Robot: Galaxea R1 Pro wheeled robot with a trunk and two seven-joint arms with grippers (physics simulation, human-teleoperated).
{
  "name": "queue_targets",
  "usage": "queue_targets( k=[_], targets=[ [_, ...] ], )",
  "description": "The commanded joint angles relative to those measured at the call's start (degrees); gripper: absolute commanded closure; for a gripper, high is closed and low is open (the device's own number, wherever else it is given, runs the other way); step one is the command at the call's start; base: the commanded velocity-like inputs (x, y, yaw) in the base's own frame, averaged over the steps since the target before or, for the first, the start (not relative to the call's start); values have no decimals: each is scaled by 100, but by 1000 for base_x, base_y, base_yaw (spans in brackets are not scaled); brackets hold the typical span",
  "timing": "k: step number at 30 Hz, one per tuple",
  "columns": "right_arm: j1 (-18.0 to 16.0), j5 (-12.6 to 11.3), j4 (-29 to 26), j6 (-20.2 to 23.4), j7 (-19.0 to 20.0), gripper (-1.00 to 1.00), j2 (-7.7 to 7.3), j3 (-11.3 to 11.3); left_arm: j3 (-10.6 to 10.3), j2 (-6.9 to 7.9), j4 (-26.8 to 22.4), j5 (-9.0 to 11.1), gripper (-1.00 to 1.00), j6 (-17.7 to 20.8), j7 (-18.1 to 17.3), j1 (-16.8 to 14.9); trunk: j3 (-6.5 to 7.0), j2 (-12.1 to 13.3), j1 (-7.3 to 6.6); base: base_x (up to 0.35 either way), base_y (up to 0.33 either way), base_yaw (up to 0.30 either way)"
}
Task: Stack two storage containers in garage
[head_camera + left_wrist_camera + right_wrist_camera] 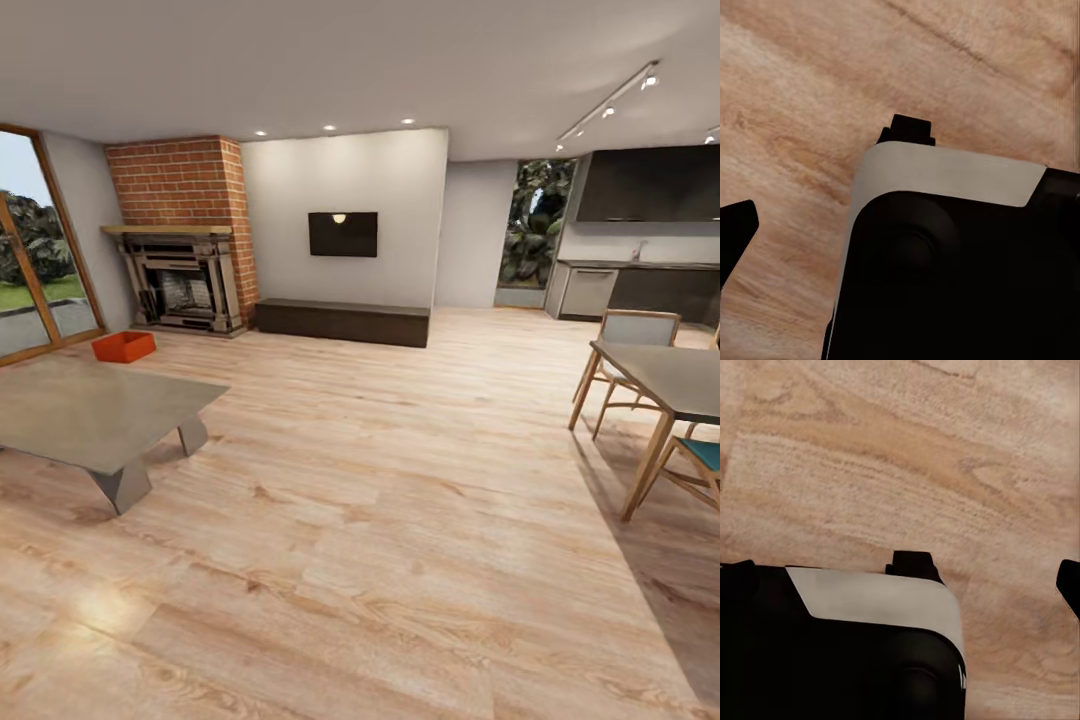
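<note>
Bare wood planking fills the lower half of your head view, so you have open floor ahead to drive across. At middle left a low grey coffee table juts in from the frame edge; steer right of it. Beyond it, at left centre, one orange-red storage container sits on the floor just in front of the brick fireplace, apart from the table. That is the only bin you can pick out here; I cannot tell where the second one is. A long dark cabinet runs along the far wall under a wall screen, and a dining table with chairs occupies the right edge. You are in the living room, well apart from the bin, so I judge the approach comes first and no pickup has begun.

Your left wrist view looks straight down at the planks, with the robot's dark, white-trimmed body across the lower right. A black fingertip pokes in at the left edge; whether the left gripper is spread or closed I cannot tell.

Your right wrist view mirrors this: body shell lower left, a dark tip at the right edge. Again I cannot tell the right gripper's state. Both arms appear to hang tucked beside the base, which would suit driving.
</note>
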Motion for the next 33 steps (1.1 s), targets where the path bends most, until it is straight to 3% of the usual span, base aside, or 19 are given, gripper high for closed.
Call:
queue_targets(
  k=[1, 33],
  targets=[
    [-5, -47, 13, -25, -9, -100, 4, 48, 4, 0, -3, 36, -100, 20, 12, -2, -6, -2, 3, 322, 0, 0],
    [-7, -44, 15, -25, -9, -100, 4, 48, 4, 0, -3, 32, -100, 20, 12, -2, -6, -2, 3, 322, 0, 0]
  ],
)
